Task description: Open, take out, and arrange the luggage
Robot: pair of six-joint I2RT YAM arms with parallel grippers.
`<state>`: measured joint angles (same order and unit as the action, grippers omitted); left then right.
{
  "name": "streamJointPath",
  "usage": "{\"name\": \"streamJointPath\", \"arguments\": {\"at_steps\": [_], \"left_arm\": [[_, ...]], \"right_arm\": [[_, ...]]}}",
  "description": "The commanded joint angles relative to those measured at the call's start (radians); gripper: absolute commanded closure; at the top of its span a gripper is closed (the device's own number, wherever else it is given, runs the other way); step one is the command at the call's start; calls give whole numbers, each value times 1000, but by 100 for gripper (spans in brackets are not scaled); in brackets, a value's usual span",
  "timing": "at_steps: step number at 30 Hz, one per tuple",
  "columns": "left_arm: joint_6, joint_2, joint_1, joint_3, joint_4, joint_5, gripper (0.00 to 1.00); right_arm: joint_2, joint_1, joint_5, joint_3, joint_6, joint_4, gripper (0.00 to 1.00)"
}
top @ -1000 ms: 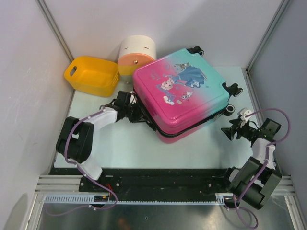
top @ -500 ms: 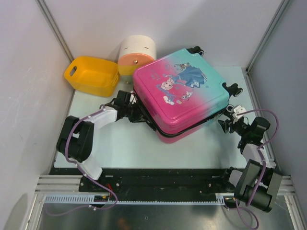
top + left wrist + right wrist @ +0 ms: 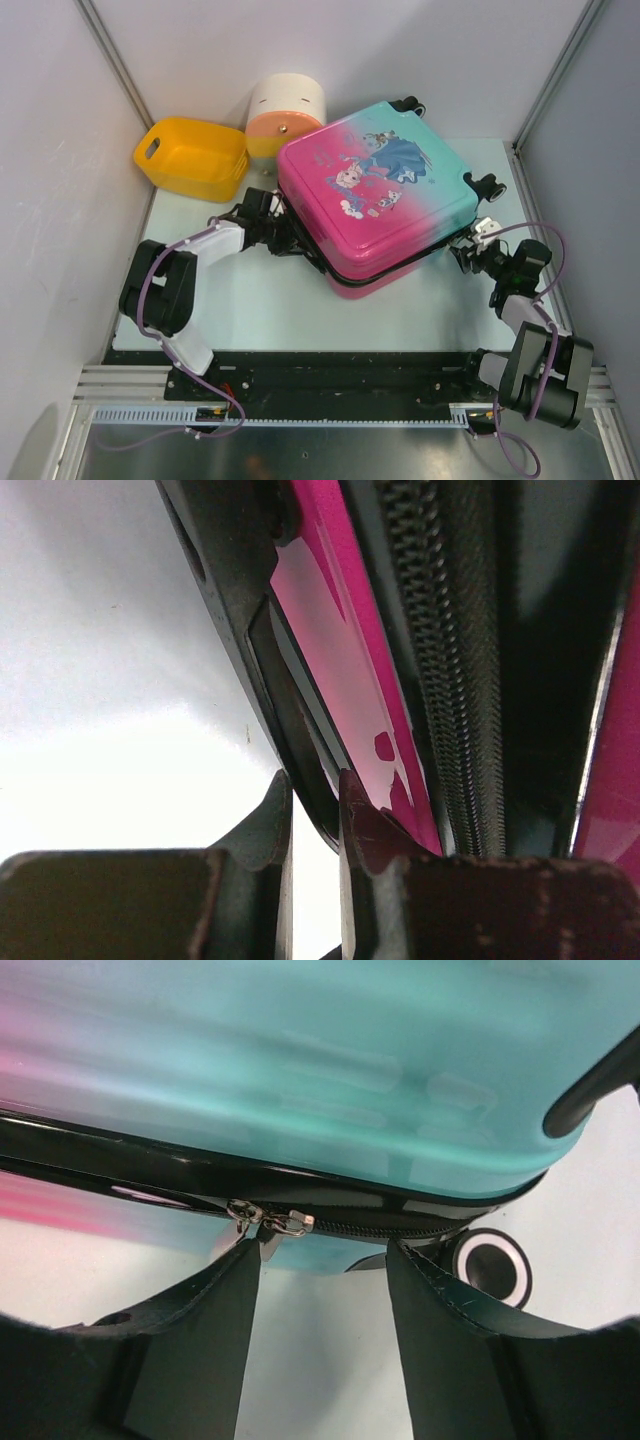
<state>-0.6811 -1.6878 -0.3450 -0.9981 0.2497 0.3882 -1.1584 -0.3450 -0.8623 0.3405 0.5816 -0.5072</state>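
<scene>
The luggage (image 3: 380, 195), teal-to-pink with a princess print, lies flat on the table, lid up, its zip seam closed along the front. My left gripper (image 3: 283, 238) is at its left edge. In the left wrist view the gripper (image 3: 312, 790) is nearly shut, with the black side handle (image 3: 290, 710) of the pink shell (image 3: 340, 650) between the tips. My right gripper (image 3: 468, 252) is open at the right front edge. In the right wrist view the gripper (image 3: 325, 1250) sits just below the zip; the metal zip pulls (image 3: 270, 1222) are by the left fingertip.
A yellow plastic basket (image 3: 190, 155) stands at the back left, a cream-orange round drawer box (image 3: 283, 112) beside it, behind the luggage. A black wheel (image 3: 490, 1265) is next to my right finger. Pale table (image 3: 260, 310) lies in front; walls close both sides.
My right arm has swung left and forward, bringing its open gripper up to the luggage's right front edge by the zip pulls. The left arm and the luggage have not moved.
</scene>
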Motion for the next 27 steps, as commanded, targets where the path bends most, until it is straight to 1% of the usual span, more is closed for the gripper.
{"name": "streamJointPath", "arguments": {"at_steps": [1, 3, 5, 8, 9, 11, 12, 13, 17, 18, 20, 21, 22, 24, 25, 26, 27], "left_arm": [[137, -55, 18, 16, 89, -101, 100], [138, -56, 18, 15, 89, -100, 100], [138, -58, 20, 16, 88, -103, 100], [140, -59, 21, 18, 88, -103, 100], [140, -59, 21, 18, 88, -104, 100], [140, -59, 24, 19, 88, -104, 100], [141, -59, 27, 21, 89, -104, 100], [144, -59, 29, 21, 89, -106, 100], [149, -50, 40, 29, 89, -104, 100], [150, -49, 40, 32, 88, -103, 100], [150, -46, 41, 35, 89, -103, 100], [150, -44, 41, 36, 88, -101, 100], [150, -44, 41, 38, 89, -100, 100], [150, -44, 41, 39, 88, -98, 100], [150, -43, 41, 38, 88, -98, 100], [150, -42, 41, 38, 89, -100, 100], [150, -42, 41, 38, 89, -98, 100]], "right_arm": [[-14, 32, 22, -1, 49, -56, 40], [-23, 38, 31, 2, 53, -65, 37], [-27, 47, 42, 0, 64, -65, 37], [-43, 55, 77, 0, 43, -93, 41], [-53, 55, 92, 2, 34, -102, 45], [-63, 57, 136, 0, 0, -135, 51], [-64, 57, 150, 2, -9, -145, 57], [-61, 54, 157, 2, -15, -151, 59], [-32, 23, 120, 6, -5, -110, 73], [-27, 5, 106, 9, 12, -94, 79], [-17, -17, 62, 17, 29, -54, 88], [-17, -35, 43, 20, 49, -42, 97], [-14, -43, 17, 22, 56, -22, 100], [-9, -54, -15, 26, 69, -8, 100], [-6, -54, -44, 28, 102, 25, 99], [0, -55, -56, 28, 119, 38, 95], [2, -54, -67, 28, 135, 47, 88]]}}
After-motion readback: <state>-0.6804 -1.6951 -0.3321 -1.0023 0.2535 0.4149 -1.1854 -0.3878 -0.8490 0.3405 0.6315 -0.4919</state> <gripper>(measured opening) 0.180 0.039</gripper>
